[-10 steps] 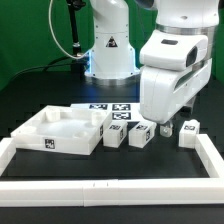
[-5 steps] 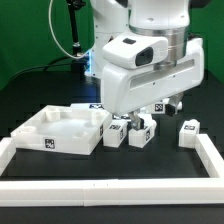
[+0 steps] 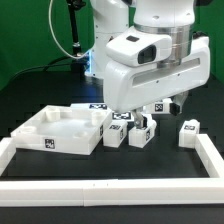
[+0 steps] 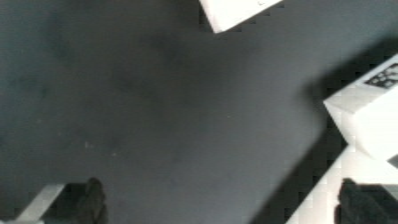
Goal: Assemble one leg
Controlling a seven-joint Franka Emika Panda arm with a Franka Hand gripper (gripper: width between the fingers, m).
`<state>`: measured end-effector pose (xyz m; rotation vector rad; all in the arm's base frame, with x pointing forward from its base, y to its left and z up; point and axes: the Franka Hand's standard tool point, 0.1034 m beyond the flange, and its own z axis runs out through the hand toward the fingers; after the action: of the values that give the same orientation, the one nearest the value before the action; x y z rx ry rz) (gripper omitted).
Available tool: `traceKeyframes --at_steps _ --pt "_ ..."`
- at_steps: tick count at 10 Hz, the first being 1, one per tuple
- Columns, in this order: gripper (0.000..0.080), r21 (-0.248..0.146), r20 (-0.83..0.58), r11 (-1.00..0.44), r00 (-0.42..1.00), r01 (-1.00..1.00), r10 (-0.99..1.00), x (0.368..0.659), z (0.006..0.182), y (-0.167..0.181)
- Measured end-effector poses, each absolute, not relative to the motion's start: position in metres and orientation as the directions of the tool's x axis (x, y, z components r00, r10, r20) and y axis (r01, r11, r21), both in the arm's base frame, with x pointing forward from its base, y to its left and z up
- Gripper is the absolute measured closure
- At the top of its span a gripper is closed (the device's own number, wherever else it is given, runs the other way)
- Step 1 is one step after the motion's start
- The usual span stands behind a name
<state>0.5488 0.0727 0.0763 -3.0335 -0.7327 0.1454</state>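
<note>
Tool (image 4: 222, 196) hangs released and empty over the table (image 3: 30, 100), fingers (image 4: 80, 195) spread wide, likely lining up on the middle leg, second out from the tray (image 3: 30, 138), among others alike.

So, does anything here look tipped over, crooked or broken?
Nothing stands out. The tray lies flat. The leg next to it, the middle leg and the lone leg on the exterior view's right lie on their sides. The gripper is open and holds nothing.
</note>
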Motion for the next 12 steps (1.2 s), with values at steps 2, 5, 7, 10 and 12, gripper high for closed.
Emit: traceKeyframes --at_steps 2,5,7,10,12 --pt "0.015 -0.013 -0.104 -0.968 0.963 0.25 0.25 0.523 0.077 0.11" --pt "0.015 -0.032 -0.077 -0.986 0.983 0.165 0.167 0.522 0.07 0.121" --pt "0.015 -0.032 -0.076 -0.986 0.983 0.166 0.168 0.522 0.07 0.121" --pt "0.015 -0.019 -0.098 -0.998 0.994 -0.055 -0.053 0.491 0.048 0.131" --pt "0.015 -0.022 -0.094 -0.993 0.989 -0.12 -0.117 0.482 0.026 0.141"
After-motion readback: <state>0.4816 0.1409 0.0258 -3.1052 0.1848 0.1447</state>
